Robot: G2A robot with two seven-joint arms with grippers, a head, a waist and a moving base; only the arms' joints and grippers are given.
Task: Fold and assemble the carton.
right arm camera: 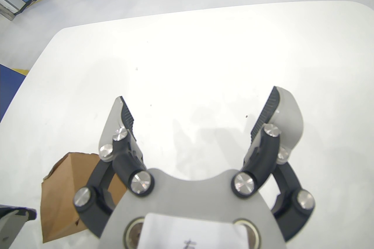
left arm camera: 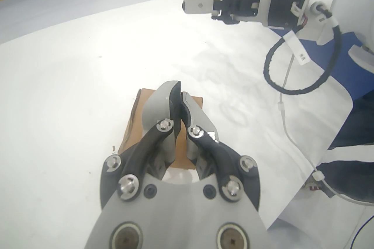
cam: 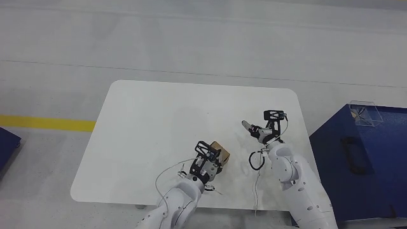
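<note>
A small brown carton [cam: 221,151] lies near the table's front edge, looking folded into a low box shape. My left gripper [left arm camera: 179,91] sits right over the carton [left arm camera: 134,118], fingers shut with the pads almost touching; I see no cardboard between them. My right gripper [right arm camera: 198,95] is open and empty above bare table, a short way to the right of the carton [right arm camera: 62,189] and slightly farther back. The top view has the left gripper [cam: 210,154] against the carton and the right gripper [cam: 247,126] apart from it.
The white table [cam: 178,114] has rounded corners and stretches wide behind and to the left of the carton. A blue cabinet [cam: 362,159] stands beside its right edge with a clear container [cam: 365,111] on top. A black cable loop [left arm camera: 292,86] hangs from the right arm.
</note>
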